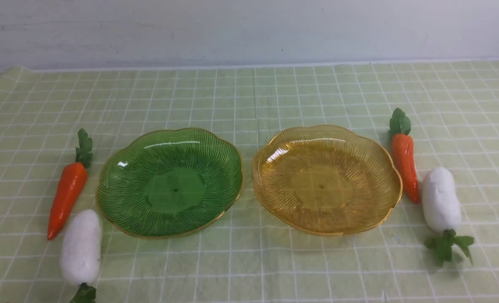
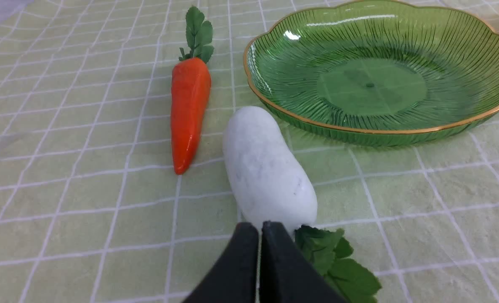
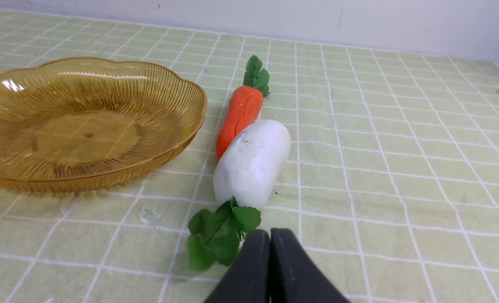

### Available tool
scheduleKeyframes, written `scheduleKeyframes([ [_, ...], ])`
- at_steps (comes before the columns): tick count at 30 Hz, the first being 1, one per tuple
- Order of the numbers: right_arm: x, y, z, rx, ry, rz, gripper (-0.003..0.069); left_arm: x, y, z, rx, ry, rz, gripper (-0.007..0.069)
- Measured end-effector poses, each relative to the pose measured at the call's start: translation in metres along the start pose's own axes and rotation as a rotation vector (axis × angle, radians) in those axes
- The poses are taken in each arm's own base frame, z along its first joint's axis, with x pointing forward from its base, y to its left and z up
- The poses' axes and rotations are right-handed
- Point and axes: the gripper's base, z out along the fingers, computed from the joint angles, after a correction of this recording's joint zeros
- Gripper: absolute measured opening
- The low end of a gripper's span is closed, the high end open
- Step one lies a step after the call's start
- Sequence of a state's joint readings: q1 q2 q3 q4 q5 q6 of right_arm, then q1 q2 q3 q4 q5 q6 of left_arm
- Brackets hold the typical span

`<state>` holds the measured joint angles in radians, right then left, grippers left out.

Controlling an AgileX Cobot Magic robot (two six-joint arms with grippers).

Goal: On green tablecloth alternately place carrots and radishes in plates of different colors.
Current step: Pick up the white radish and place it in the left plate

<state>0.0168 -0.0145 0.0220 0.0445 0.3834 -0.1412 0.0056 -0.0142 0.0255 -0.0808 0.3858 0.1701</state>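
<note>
On the green tablecloth point(image 1: 249, 97) the green plate point(image 1: 169, 183) and the amber plate point(image 1: 326, 179) sit side by side. The left carrot point(image 1: 67, 198) and left radish point(image 1: 81, 247) lie just left of the green plate; the right carrot point(image 1: 405, 166) and right radish point(image 1: 441, 200) lie just right of the amber one. The left jaws and the right jaws are clenched on nothing — each close by its radish's leafy end.

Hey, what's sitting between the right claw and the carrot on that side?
The right radish, leafy tuft toward the shut right claw; the right carrot lies just past it. The right wrist view shows this.
</note>
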Motion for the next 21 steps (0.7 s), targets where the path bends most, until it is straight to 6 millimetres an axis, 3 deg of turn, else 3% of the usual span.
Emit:
scheduleKeyframes([
  [16, 0.0, 0.0, 0.0, 0.0, 0.0, 0.0, -0.0015, 0.0, 0.0007, 0.0, -0.008, 0.0, 0.017, -0.0008],
  [18, 0.0, 0.0, 0.0, 0.0, 0.0, 0.0, -0.0015, -0.0009, 0.0006, 0.0, -0.006, -0.01, -0.01, -0.0008],
  [21, 0.0, 0.0, 0.0, 0.0, 0.0, 0.0, -0.0015, -0.0079, -0.001, 0.0, 0.019, -0.094, -0.183, -0.0008],
])
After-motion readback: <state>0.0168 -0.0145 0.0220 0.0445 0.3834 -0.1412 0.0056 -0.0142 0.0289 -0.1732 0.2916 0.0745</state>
